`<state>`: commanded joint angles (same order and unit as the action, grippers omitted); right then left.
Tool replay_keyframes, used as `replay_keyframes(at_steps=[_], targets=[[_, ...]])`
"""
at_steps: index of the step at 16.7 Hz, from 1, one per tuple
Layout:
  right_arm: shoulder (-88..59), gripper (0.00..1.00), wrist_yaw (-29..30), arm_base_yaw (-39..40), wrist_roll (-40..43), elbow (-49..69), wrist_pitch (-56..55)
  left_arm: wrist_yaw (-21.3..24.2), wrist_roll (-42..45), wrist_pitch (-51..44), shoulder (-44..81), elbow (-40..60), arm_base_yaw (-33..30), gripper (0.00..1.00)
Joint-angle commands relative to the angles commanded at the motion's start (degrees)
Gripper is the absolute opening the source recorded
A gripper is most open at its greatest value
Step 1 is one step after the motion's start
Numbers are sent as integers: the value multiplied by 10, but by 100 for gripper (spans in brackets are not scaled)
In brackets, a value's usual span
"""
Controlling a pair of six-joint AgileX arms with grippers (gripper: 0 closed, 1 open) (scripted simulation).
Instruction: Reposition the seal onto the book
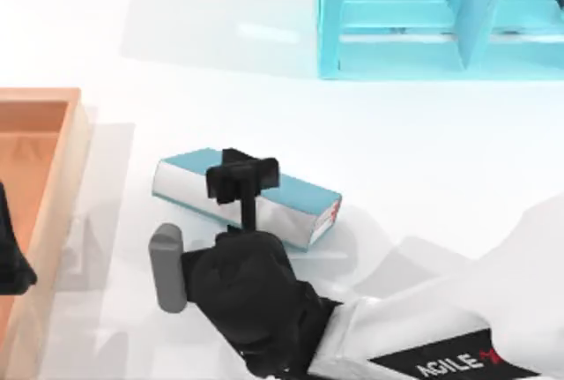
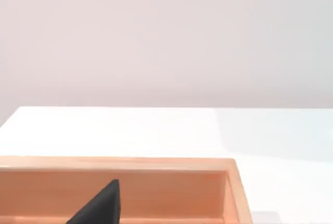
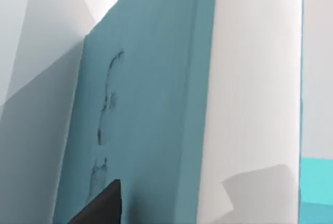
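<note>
Top view: one book [image 1: 291, 195] lies at centre, the right gripper [image 1: 242, 177] directly over it; whether it grips anything I cannot tell. One cyan shelf [image 1: 397, 54] upper right, one wooden tray [image 1: 66, 146] at left. Left wrist view: tray [image 2: 231, 182] below. Right wrist view: book cover [image 3: 151, 104] close beneath.

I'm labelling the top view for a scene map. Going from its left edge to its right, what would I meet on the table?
Left gripper at the left edge, over the wooden tray → book, with the right gripper above it → cyan shelf unit at the far right.
</note>
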<state>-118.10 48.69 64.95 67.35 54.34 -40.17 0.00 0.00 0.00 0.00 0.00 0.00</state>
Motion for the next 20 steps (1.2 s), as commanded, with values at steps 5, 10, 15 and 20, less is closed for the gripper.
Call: replay_keyframes(at_steps=[5, 10, 15, 20], targets=[[21, 100, 66, 83, -77, -14, 93, 0, 0, 0, 0, 0, 0, 100], [67, 100, 167, 203, -214, -30, 234, 0, 0, 0, 0, 0, 0, 100], [84, 100, 198, 236, -248, -32, 269, 0, 0, 0, 0, 0, 0, 100], [99, 100, 179, 218, -255, -47, 269, 0, 0, 0, 0, 0, 0, 100]])
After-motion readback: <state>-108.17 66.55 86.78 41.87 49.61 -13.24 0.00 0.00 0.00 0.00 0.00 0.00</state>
